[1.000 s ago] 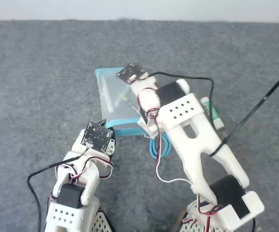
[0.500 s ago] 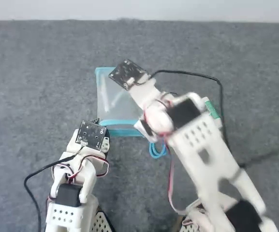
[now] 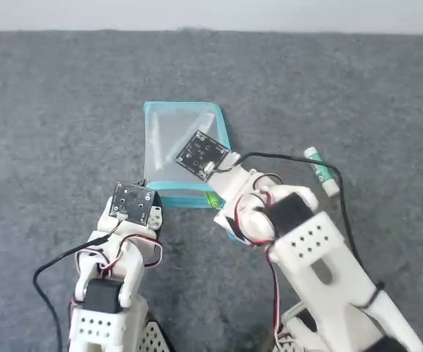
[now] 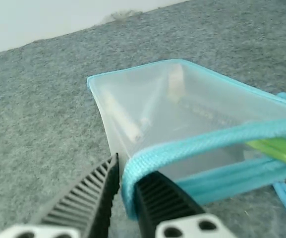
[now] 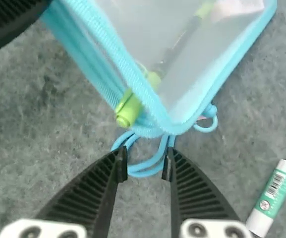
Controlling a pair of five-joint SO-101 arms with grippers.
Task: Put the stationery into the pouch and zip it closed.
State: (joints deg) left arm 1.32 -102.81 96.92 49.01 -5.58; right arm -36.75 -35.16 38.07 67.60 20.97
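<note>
A translucent pouch [image 3: 185, 144] with a teal zip edge lies mid-table, with several pens inside. My left gripper [image 4: 125, 191] is shut on the near-left corner of its zip edge [image 4: 147, 158]; from above it sits at the pouch's near-left corner [image 3: 155, 195]. A green pen's end [image 5: 128, 107] sticks out of the opening [image 4: 277, 148]. My right gripper [image 5: 144, 166] is open at the pouch's near-right corner, its fingers on either side of the blue cord loop [image 5: 142, 170]. A white and green glue stick [image 3: 321, 170] lies on the table to the right [image 5: 273, 191].
Grey felt covers the table [image 3: 57, 117]. The right arm's white body [image 3: 314, 257] and black cable span the near right. The left arm's base [image 3: 108, 315] stands at the near left. A pale wall runs along the far edge.
The right arm has drawn back from above the pouch to its near-right corner and now hangs over the cord loop. The left gripper has shifted slightly left, still holding the corner.
</note>
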